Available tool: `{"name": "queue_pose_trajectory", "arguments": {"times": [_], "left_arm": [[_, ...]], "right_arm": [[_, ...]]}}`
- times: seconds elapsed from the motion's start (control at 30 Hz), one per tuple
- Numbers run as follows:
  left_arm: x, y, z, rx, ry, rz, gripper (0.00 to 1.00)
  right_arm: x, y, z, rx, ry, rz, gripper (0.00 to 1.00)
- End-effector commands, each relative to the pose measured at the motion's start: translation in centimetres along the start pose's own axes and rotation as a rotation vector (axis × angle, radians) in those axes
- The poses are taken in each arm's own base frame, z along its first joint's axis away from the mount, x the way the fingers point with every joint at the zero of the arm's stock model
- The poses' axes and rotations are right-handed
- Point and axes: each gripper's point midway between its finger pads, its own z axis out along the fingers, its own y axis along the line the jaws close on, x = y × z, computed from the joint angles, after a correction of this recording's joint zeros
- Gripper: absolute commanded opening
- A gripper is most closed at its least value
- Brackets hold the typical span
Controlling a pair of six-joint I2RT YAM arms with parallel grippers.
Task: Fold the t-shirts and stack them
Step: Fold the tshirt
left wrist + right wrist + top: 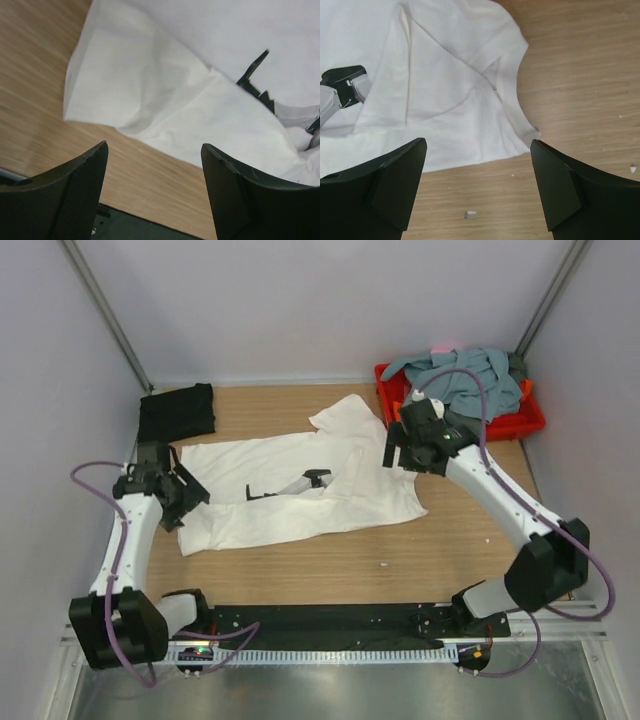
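Note:
A white t-shirt [300,485] with a small dark print lies spread on the wooden table, its left end partly folded. It also shows in the left wrist view [200,90] and the right wrist view [445,85]. A folded black t-shirt [176,411] lies at the back left. Grey-blue and dark grey shirts [470,380] are heaped in the red tray [528,423]. My left gripper [183,498] is open and empty above the white shirt's left end. My right gripper [398,452] is open and empty above its right end.
The red tray stands at the back right corner. Grey walls close in the table on three sides. A black base rail [330,620] runs along the near edge. Small white specks [470,214] lie on the wood.

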Motion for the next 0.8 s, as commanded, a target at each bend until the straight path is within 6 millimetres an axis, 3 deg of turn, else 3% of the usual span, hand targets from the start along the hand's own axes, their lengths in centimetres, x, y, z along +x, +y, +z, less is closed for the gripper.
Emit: {"name": "queue_pose_trajectory", "arguments": {"times": [0.0,0.03,0.07,0.13,0.17,0.27,0.3,0.6,0.77], "left_arm": [[3.9,-1.2,0.9,0.132,0.083,-0.163,0.76],[5.4,-0.1,1.9,0.1,0.104,-0.202,0.74],[5.6,0.2,1.6,0.109,0.079,-0.225,0.73],[7.0,1.4,2.2,0.072,0.09,-0.268,0.73],[6.9,1.6,2.0,0.074,0.058,-0.276,0.73],[7.2,2.7,1.9,0.023,0.037,-0.322,0.73],[7.0,3.1,2.0,0.003,0.015,-0.333,0.73],[6.5,6.5,2.6,-0.17,-0.08,-0.415,0.71],[7.5,7.2,3.8,-0.215,-0.062,-0.44,0.71]], "right_arm": [[3.9,0.4,0.9,-0.128,0.07,0.187,0.91],[4.4,0.2,1.1,-0.144,0.073,0.239,0.91],[6.5,-0.9,2.0,-0.129,0.12,0.273,0.9],[7.6,-1.1,2.1,-0.172,0.147,0.332,0.89],[9.1,-1.9,2.8,-0.149,0.179,0.344,0.89],[10.1,-3.0,3.8,-0.177,0.211,0.414,0.87],[10.1,-3.7,4.4,-0.175,0.211,0.443,0.87],[10.1,-3.7,7.2,-0.214,0.242,0.461,0.83],[11.3,-4.0,8.3,-0.214,0.264,0.474,0.77]]}}
